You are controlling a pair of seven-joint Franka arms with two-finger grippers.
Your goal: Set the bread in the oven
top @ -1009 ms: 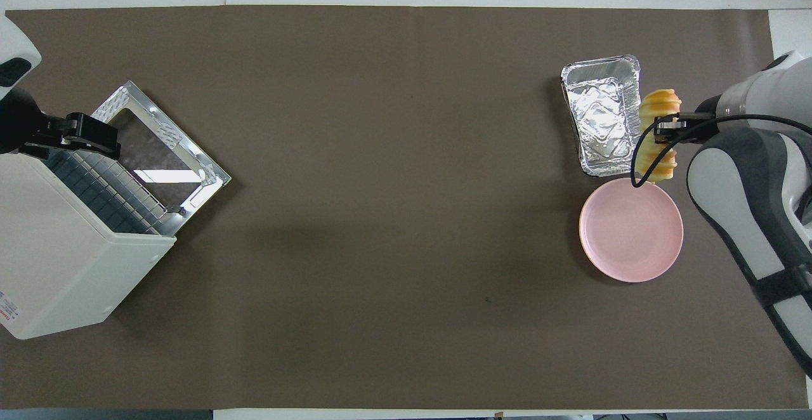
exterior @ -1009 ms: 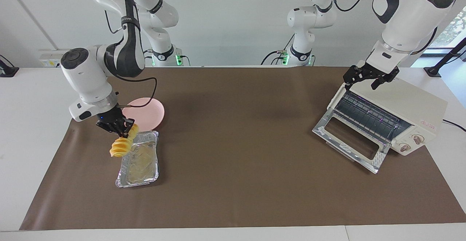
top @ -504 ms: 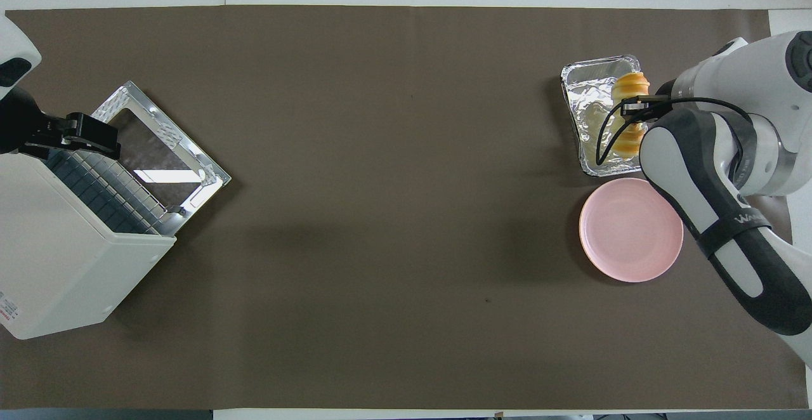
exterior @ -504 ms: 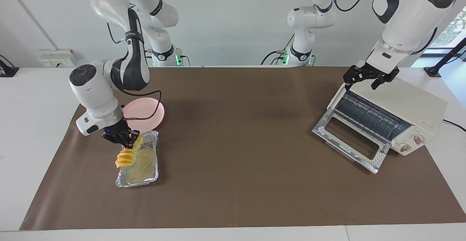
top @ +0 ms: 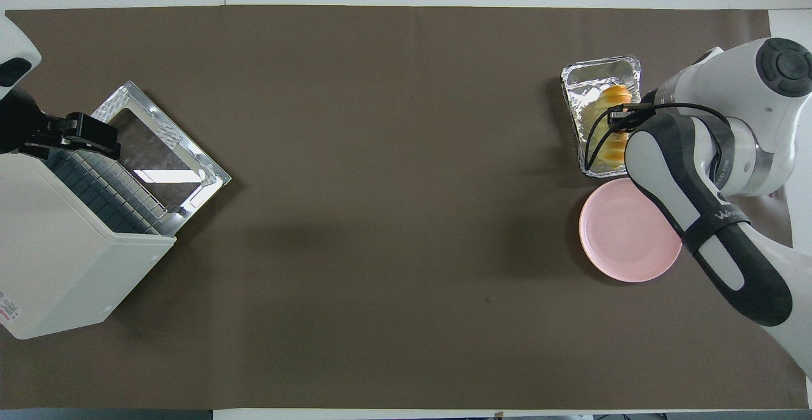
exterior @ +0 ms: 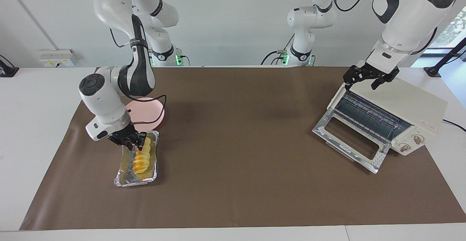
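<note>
Bread (exterior: 141, 159) lies in the foil tray (exterior: 122, 177), far from the oven (exterior: 393, 115). My right claw (exterior: 134, 145) is at its middle; I cannot tell if it grips. My left claw (exterior: 367, 78) waits wide open over the oven. The bread looks light and squishy, so I would pinch its middle gently.

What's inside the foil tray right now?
The bread lies lengthwise in the foil tray, with the right gripper at its middle. That part and the tray floor beneath are covered.
</note>
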